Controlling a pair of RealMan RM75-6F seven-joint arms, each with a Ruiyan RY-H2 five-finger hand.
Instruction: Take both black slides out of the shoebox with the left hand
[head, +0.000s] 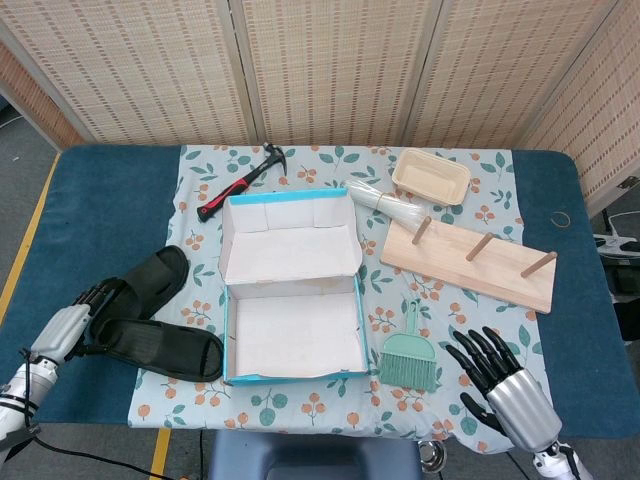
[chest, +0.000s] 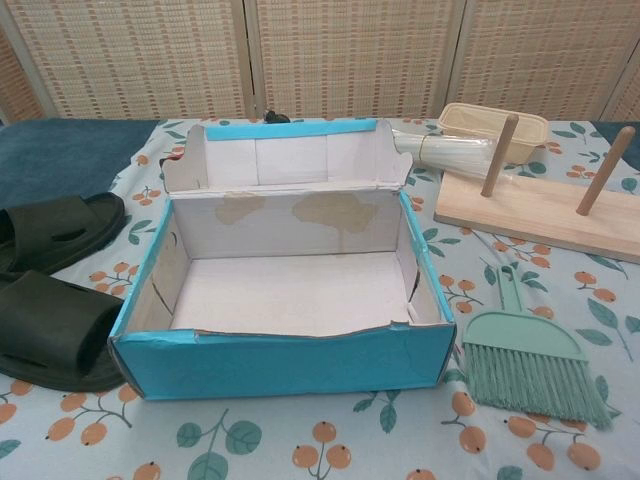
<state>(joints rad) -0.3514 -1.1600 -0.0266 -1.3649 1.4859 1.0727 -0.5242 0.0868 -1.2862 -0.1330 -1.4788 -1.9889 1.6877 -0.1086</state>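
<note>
The blue shoebox (head: 233, 335) (chest: 280, 362) stands open in the middle of the table, with nothing inside. Both black slides lie flat on the table to its left: the far slide (head: 152, 278) (chest: 57, 229) and the near slide (head: 163, 346) (chest: 48, 335), side by side. My left hand (head: 72, 320) hovers at the heel ends of the slides, fingers spread, and nothing is gripped in it. My right hand (head: 498, 380) hovers open near the front right edge, beside the green brush. Neither hand shows in the chest view.
A red-handled hammer (head: 240, 180) lies behind the box. A green hand brush (head: 408, 356) (chest: 525, 362) sits right of it. A wooden peg rack (head: 470, 260) (chest: 540, 205), a beige tray (head: 432, 178) and a white bundle (head: 385, 203) fill the back right.
</note>
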